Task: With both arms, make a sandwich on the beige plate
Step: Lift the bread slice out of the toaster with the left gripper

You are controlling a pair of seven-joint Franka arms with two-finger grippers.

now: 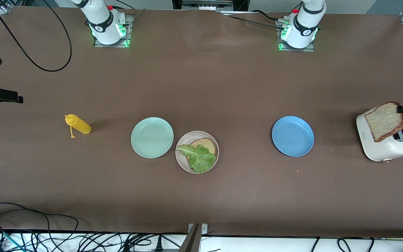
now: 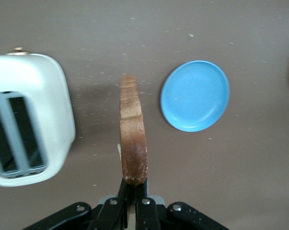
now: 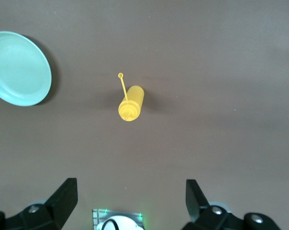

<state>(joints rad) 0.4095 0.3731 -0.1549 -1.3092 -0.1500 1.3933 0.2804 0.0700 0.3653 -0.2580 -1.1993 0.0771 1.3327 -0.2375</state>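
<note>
Beige plate (image 1: 213, 163): near the table (image 1: 222, 87) middle, touching or just beside the mint-green plate (image 1: 152, 137), on its side toward the left arm's end. It carries one bread slice (image 1: 206, 144) with a lettuce leaf (image 1: 198, 157) on top.

Left gripper (image 2: 132, 191): jaws clamped on the crust edge of a second bread slice (image 2: 132, 134), held over the white toaster (image 1: 385, 145), both slots clear.

Right gripper (image 3: 131, 201): jaws spread wide, nothing held, over bare table near the yellow squeeze bottle (image 1: 78, 124).

Blue plate (image 1: 292, 136): bare table on all sides. Toaster markings not legible.
</note>
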